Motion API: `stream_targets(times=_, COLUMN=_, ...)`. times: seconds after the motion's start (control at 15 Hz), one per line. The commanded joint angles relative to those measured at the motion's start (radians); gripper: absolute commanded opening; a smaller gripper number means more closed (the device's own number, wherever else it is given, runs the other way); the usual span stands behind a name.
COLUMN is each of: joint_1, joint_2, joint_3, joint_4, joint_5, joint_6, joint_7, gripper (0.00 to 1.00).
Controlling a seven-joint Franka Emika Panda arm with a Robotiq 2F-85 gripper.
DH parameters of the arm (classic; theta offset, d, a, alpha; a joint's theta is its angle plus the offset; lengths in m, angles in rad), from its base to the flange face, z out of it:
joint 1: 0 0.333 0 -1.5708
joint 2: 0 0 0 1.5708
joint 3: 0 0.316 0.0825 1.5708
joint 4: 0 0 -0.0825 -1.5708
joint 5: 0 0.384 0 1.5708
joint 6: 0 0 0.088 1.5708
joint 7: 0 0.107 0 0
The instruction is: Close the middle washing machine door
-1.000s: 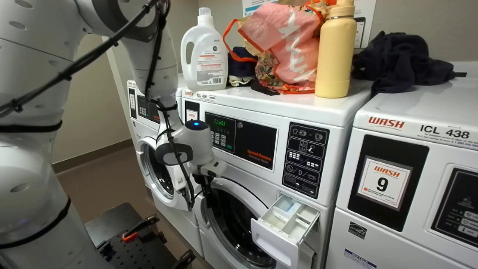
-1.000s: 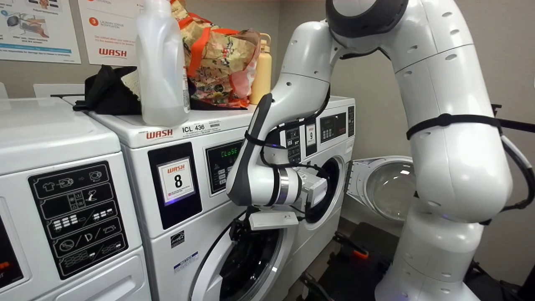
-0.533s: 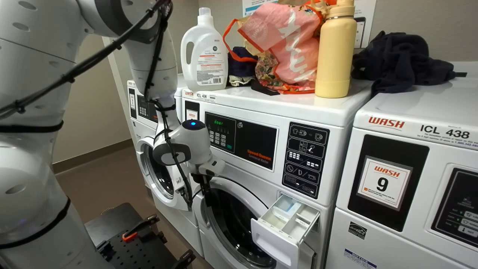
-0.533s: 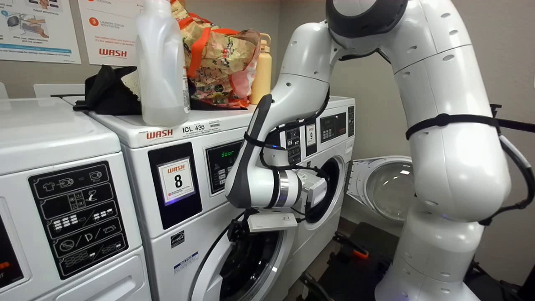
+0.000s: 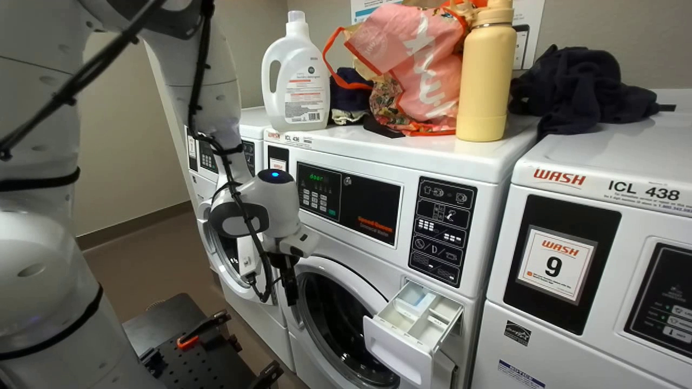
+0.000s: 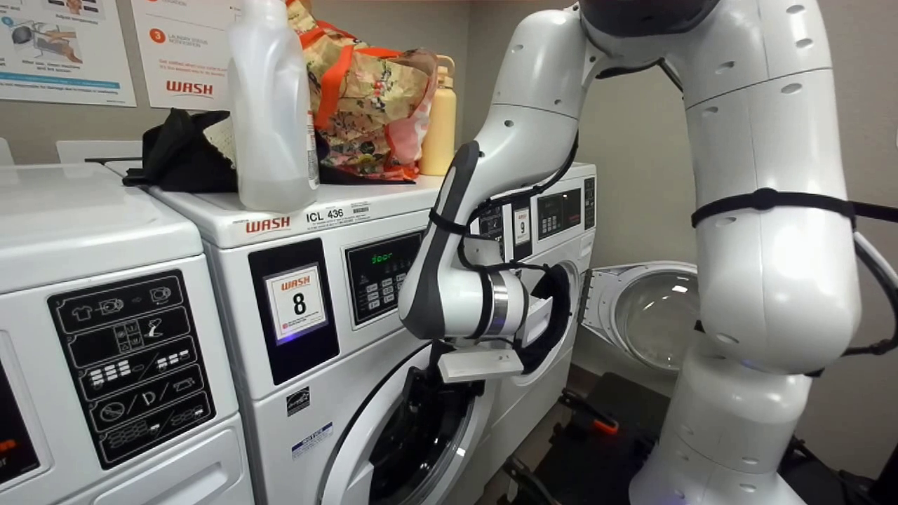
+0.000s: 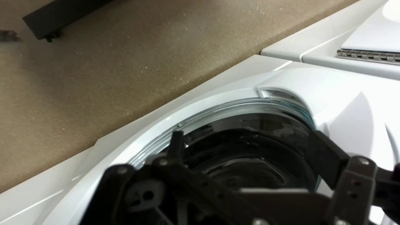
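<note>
- Our end effector (image 7: 248, 142) is spread wide with nothing between its fingers; whether it touches anything, we cannot tell.
- Just beyond it, the round dark-glass, pale-framed porthole door (image 5: 336, 319) sits nearly flush on the white, black-panelled front-loading washer (image 5: 373, 256).
- Pushing off-centre, we could skid over likely slick glass and leave the door unlatched.
- Drifting sideways, we might strike the jutting pale plastic detergent drawer (image 5: 398, 347).

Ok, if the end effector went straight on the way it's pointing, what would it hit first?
Probably the round glass door, which shows beyond the open end effector, though depth is unclear.
</note>
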Motion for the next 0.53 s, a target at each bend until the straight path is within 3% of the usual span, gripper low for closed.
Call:
stream_targets(times=0.0, joint_1=0.106, joint_2=-0.203, joint_3=-0.102, joint_4=-0.149, joint_5=-0.055, joint_6=-0.099, joint_7=0.088, gripper=1.00)
stream_targets(times=0.07, joint_1=0.205, joint_2=-0.125, joint_3=-0.208, joint_4=-0.059, joint_5=-0.041, joint_6=-0.106, joint_7=0.059, gripper=1.00)
stream_targets(times=0.47, joint_1=0.540, joint_2=-0.213, joint_3=-0.578, joint_4=-0.105, joint_5=-0.300, joint_6=-0.083, joint_7=0.215, gripper=1.00)
